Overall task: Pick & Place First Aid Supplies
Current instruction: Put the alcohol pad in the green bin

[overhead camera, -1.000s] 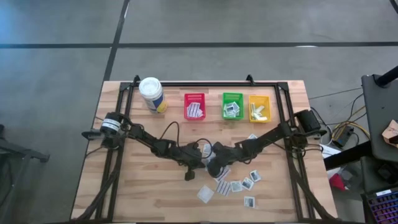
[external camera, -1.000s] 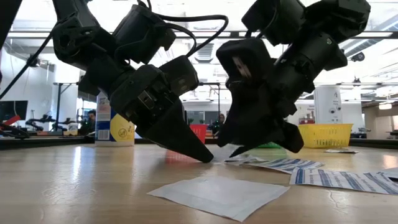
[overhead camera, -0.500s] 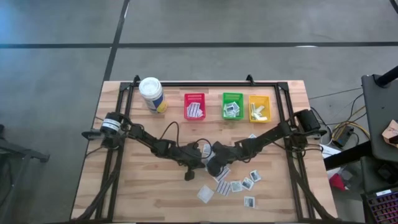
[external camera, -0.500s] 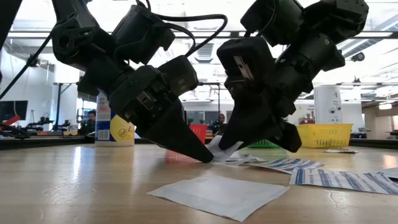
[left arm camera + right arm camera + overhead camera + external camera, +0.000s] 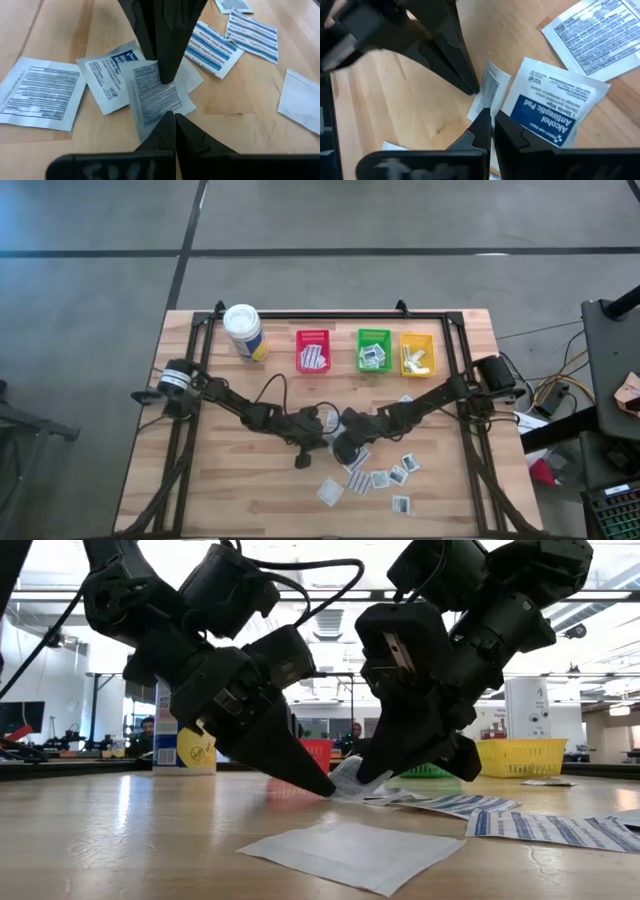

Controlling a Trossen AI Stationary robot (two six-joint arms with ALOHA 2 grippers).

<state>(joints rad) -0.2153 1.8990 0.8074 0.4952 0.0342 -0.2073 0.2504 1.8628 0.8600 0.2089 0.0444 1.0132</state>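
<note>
White paper packets are your whole job here, so keep your eye on the one standing on edge mid-table. Your left tool (image 5: 315, 783) is pinched fully closed with nothing in it, its tip just beside the lifted packet and rising, pinning no sheets to the table (image 5: 200, 480). Keep it clear of the sheets; in my judgement that is what lets one packet peel away from the stack.

Just beside it, your right tool (image 5: 375, 780) is clamped shut on a thin printed packet (image 5: 489, 92), gripping its lifted edge while the rest tilts up off the wood. The bite looks shallow, so raise it slowly and straight up before you travel, and watch that the alcohol pad (image 5: 547, 107) lying next to it does not drag along.

More packets lie scattered on the near right of the table (image 5: 385, 477), well apart from the bins. Once the held packet is free, carry it to the far edge, where the red bin (image 5: 313, 350), green bin (image 5: 374, 349) and yellow bin (image 5: 417, 353) stand in a row. Which bin suits this packet I cannot tell from its print.
</note>
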